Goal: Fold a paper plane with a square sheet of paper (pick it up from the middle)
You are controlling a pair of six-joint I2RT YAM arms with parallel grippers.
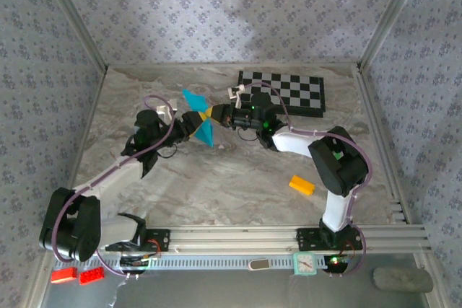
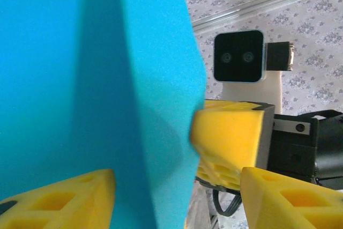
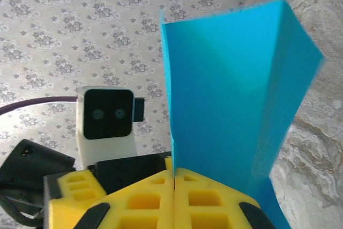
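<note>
While the right hand point(image 3: 174, 178) is clenching an edge of the creased cyan paper sheet point(image 3: 230, 95), holding it in the air above the surface point(image 1: 216, 185), the left hand point(image 2: 177, 175) is straddling it, fingers point(image 2: 59, 197) apart, not pinching. Risk: the left hand is sitting just beside the right's fingers, so clamping could be hitting them or creasing off-line, skewing the fold.

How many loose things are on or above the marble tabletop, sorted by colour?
Cyan-blue: 1, the square sheet of paper, folded
Black-and-white: 1, the chessboard
Yellow-orange: 1, the block
Total: 3
</note>
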